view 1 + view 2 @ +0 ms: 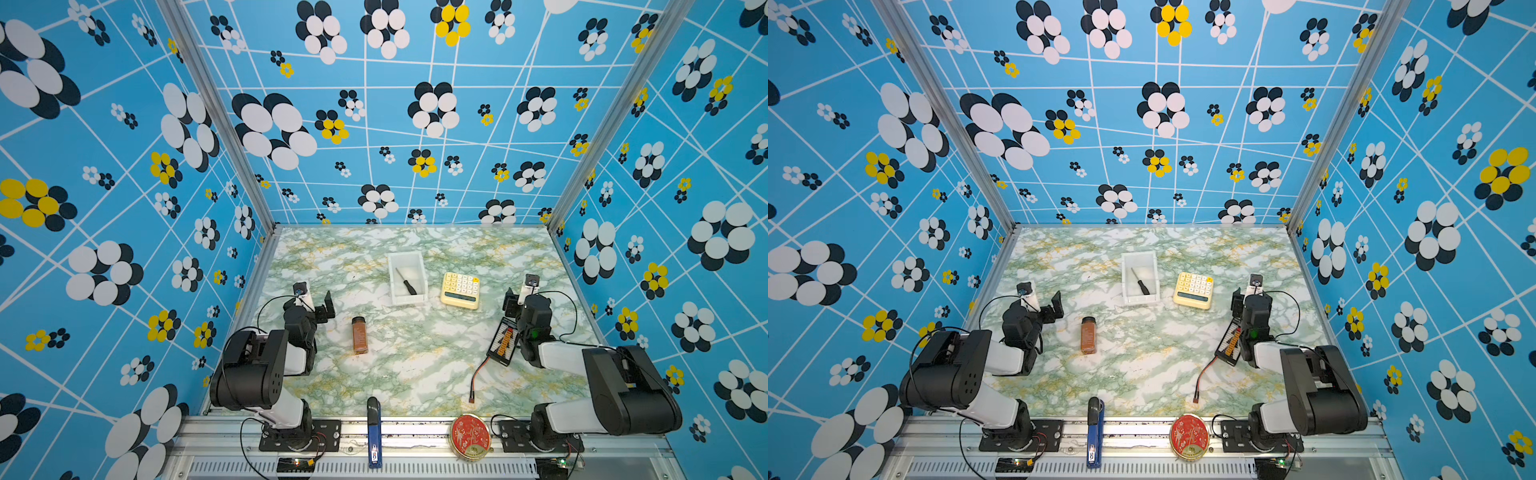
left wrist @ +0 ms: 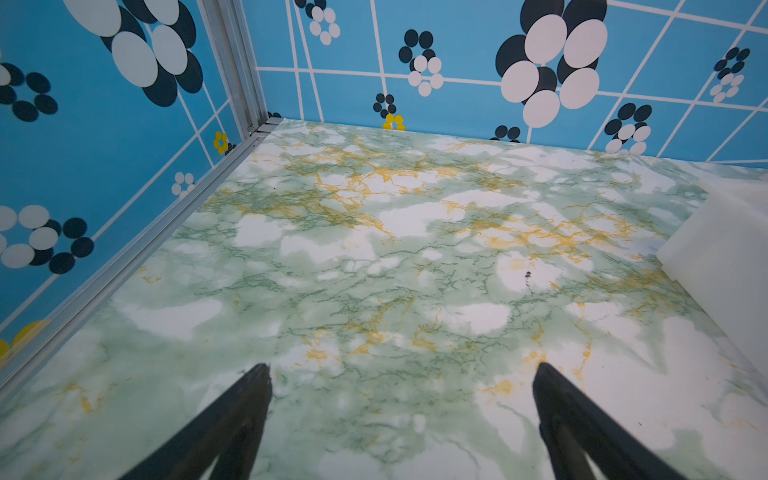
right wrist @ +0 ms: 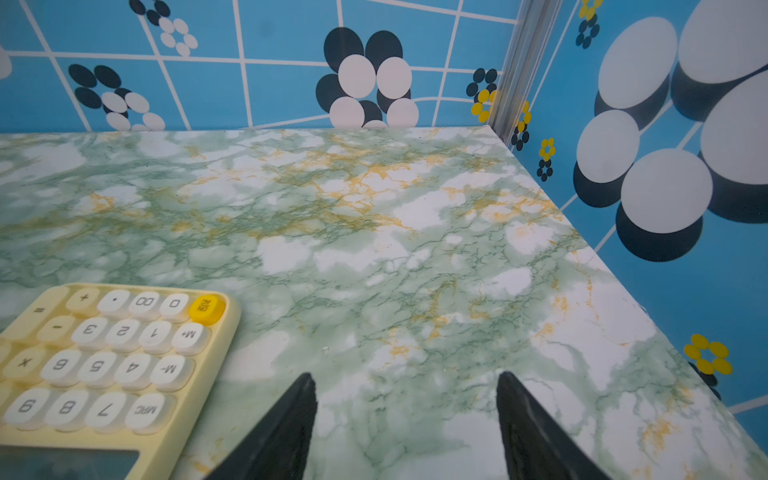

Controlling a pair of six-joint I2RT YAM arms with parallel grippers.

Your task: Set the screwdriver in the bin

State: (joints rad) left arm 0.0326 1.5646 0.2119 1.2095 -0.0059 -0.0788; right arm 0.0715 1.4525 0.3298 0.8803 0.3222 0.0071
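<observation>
The screwdriver (image 1: 406,281) (image 1: 1140,281), black-handled with a thin silver shaft, lies slantwise inside the white bin (image 1: 409,300) (image 1: 1140,300) at mid-table. Left of the bin, my left gripper (image 1: 326,307) (image 1: 1054,305) is open and empty. In the left wrist view that gripper (image 2: 402,368) has only marble between its fingers, and the bin's wall (image 2: 723,249) shows at the frame's edge. My right gripper (image 1: 517,297) (image 1: 1246,297) (image 3: 405,376) is open and empty too, beside the calculator and clear of the bin.
A cream-yellow calculator (image 1: 460,289) (image 3: 104,365) sits right of the bin. A brown spice bottle (image 1: 359,334) lies front left. A battery pack with a red wire (image 1: 505,343) lies under the right arm. A blue-and-black tool (image 1: 374,432) and a red tin (image 1: 470,436) rest on the front rail.
</observation>
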